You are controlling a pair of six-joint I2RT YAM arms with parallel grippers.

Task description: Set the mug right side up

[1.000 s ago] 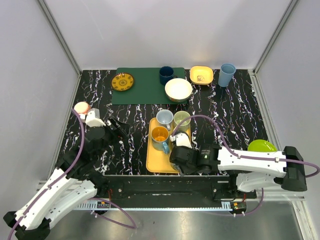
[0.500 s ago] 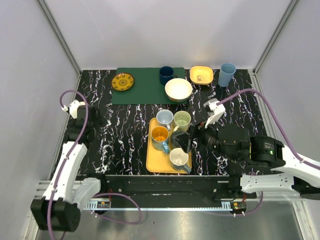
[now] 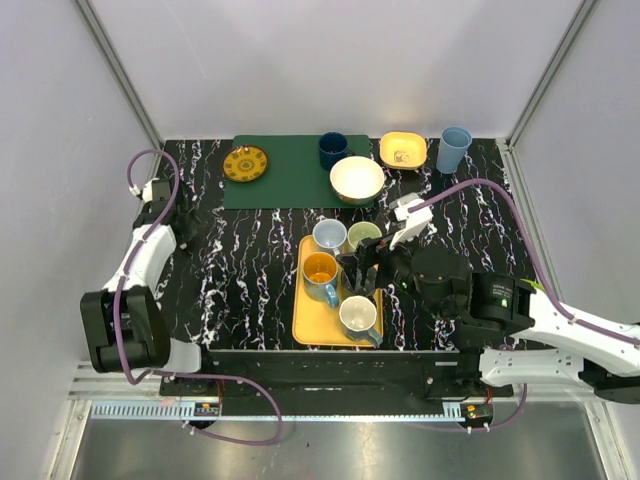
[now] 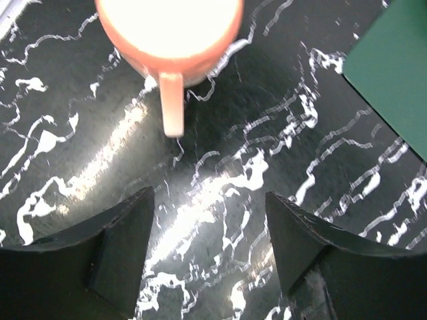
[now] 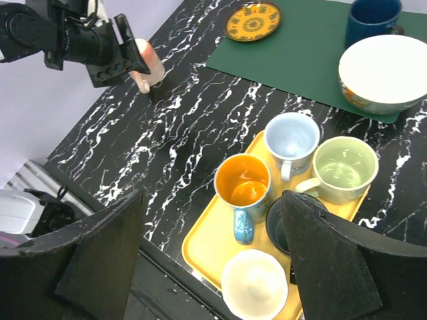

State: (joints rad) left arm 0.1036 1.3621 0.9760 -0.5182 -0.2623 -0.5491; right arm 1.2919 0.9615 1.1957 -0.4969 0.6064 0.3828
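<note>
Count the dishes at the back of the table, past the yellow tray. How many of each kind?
Plates: 1, gold plate
Mugs: 1, dark blue mug
Bowls: 2, white bowl, yellow bowl
Tumblers: 1, light blue tumbler
Total: 5

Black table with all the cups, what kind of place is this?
Probably a robot test booth, not a kitchen: plain white walls box in the marbled table, robot arms are bolted at its edge, and mugs sit on a yellow tray.

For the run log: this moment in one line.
left hand open, short of pink mug | right hand open above tray | nothing held
</note>
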